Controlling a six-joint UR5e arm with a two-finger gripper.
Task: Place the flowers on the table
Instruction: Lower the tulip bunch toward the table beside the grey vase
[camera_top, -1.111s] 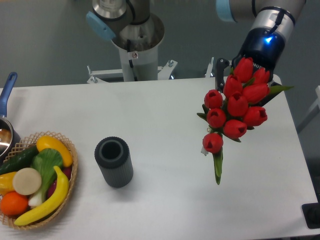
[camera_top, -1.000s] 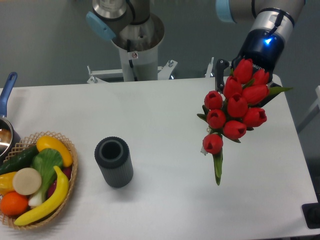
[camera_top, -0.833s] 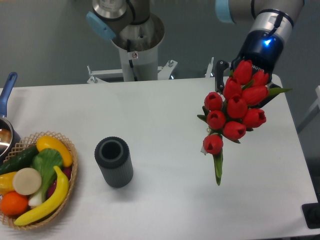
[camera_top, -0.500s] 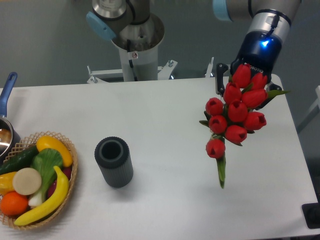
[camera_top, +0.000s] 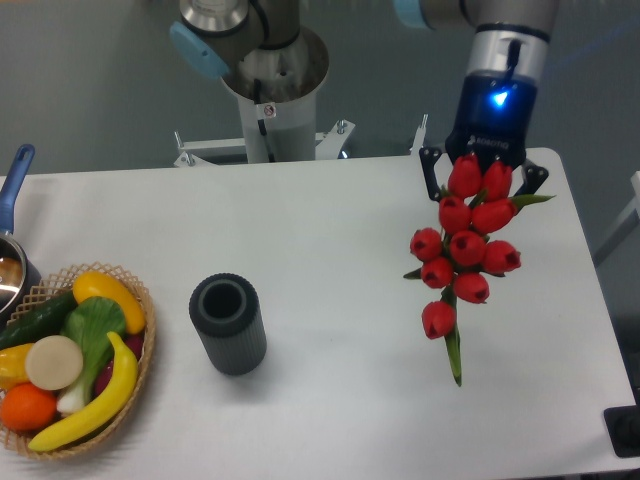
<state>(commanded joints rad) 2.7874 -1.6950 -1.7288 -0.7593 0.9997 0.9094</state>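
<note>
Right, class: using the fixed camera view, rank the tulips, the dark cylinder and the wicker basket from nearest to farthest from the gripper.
1. The flowers, hanging from the gripper at the right.
2. The dark cylinder, standing left of centre.
3. The wicker basket, at the far left edge.

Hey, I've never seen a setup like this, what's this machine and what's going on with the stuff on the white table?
This is one robot arm with a two-finger gripper, filmed by a single fixed camera looking down from the front of the table. The gripper holds a bunch of red tulips, the flowers, with a leaf tip pointing down toward the table. Its fingers are mostly hidden behind the blooms. On the table stand a dark ribbed cylinder and, at the left edge, a wicker basket of fruit and vegetables. A blue-handled pan peeks in at far left.
</note>
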